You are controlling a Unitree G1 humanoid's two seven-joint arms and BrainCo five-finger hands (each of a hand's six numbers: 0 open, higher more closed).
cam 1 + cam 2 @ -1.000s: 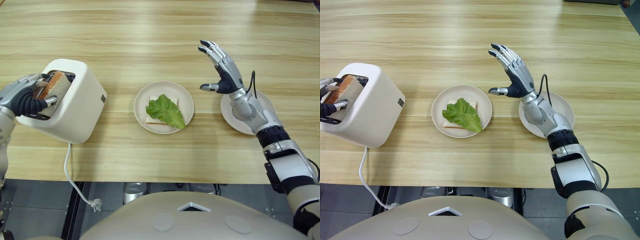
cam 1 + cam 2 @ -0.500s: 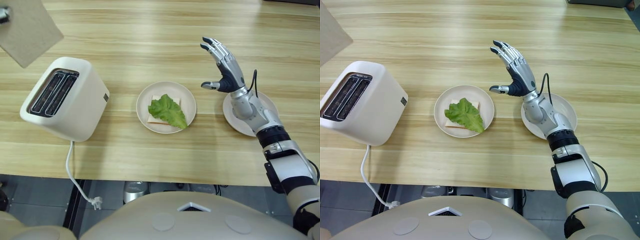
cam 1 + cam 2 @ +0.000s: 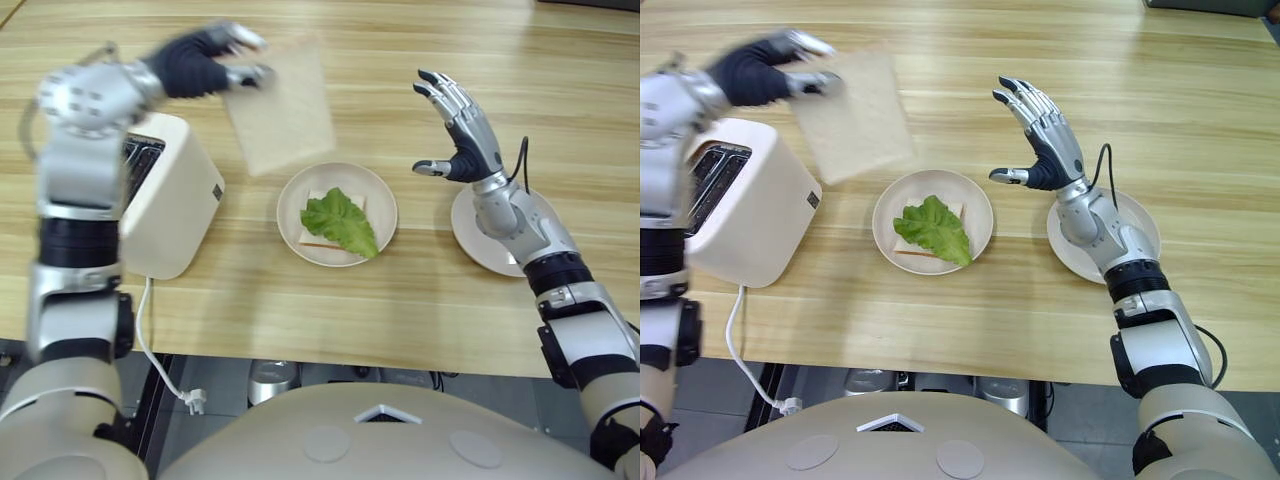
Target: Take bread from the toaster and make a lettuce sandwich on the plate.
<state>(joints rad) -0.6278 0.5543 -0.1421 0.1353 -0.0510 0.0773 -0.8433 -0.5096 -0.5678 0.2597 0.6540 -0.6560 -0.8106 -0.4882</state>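
Observation:
My left hand (image 3: 200, 62) is shut on a pale bread slice (image 3: 281, 106) that hangs in the air between the white toaster (image 3: 172, 205) and the cream plate (image 3: 385, 205), up and left of the plate. On that plate lies another bread slice (image 3: 316, 235) with a green lettuce leaf (image 3: 341, 220) on top. The toaster (image 3: 750, 225) stands at the left with its slots facing up. My right hand (image 3: 1040, 135) is raised open above the table, right of the plate, with nothing in it.
A second, bare cream plate (image 3: 500, 235) sits at the right, under my right forearm. The toaster's white cord (image 3: 150, 345) runs over the table's front edge and hangs down. Wide wooden table (image 3: 330, 40) stretches behind.
My left hand has pulled the bread slice out of the toaster, lifted it high and swung it right toward the plate. The right hand has stayed put. The view has shifted slightly.

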